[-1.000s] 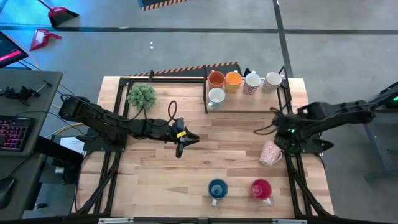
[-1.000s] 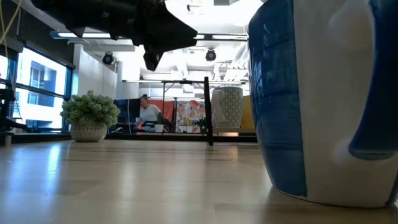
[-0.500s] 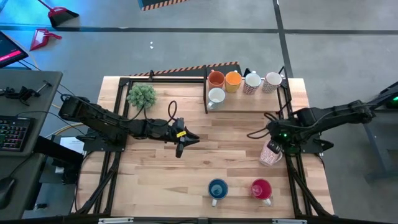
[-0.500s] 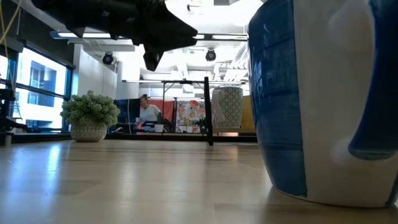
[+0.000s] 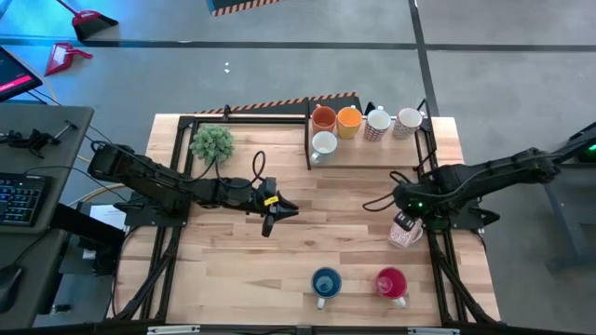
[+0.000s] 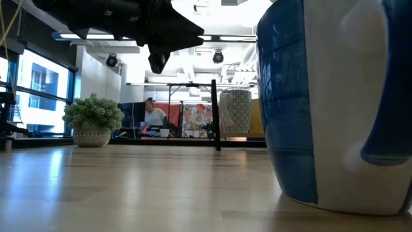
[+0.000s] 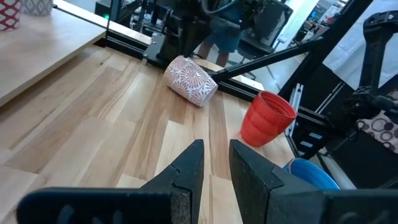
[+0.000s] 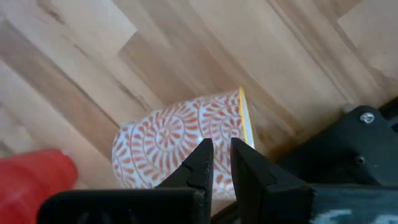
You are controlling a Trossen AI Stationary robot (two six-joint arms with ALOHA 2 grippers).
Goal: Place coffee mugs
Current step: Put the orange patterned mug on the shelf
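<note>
Overhead, the wooden bench (image 5: 354, 242) carries five mugs in its far right raised section: two orange mugs (image 5: 323, 117) (image 5: 348, 118), a white mug (image 5: 323, 143), a red-patterned white mug (image 5: 377, 123) and a pale mug (image 5: 408, 121); the white mug's handle can be made out. A blue mug (image 5: 325, 283) and a red-pink mug (image 5: 391, 282) stand upright near the front edge. A patterned mug (image 5: 403, 231) lies on its side at the bench's right edge, partly covered from above by the right gripper (image 5: 407, 207), which hangs over it. In the right wrist view that gripper's fingers (image 8: 198, 163) stand close together with a narrow gap, directly above the mug's spiral-patterned wall (image 8: 180, 143) near its yellow rim; whether they touch it cannot be told, and nothing lies between them. The left gripper (image 5: 277, 210) is poised over the bench's middle, well apart from every mug; its fingers (image 7: 186, 171) are nearly closed on nothing. A small green potted plant (image 5: 212, 142) stands at the far left. In the low view the blue mug (image 6: 335, 103) fills the right side, cut off by the picture's edges and hiding the bench behind it; a person (image 6: 153, 117) shows faintly in the room beyond.
</note>
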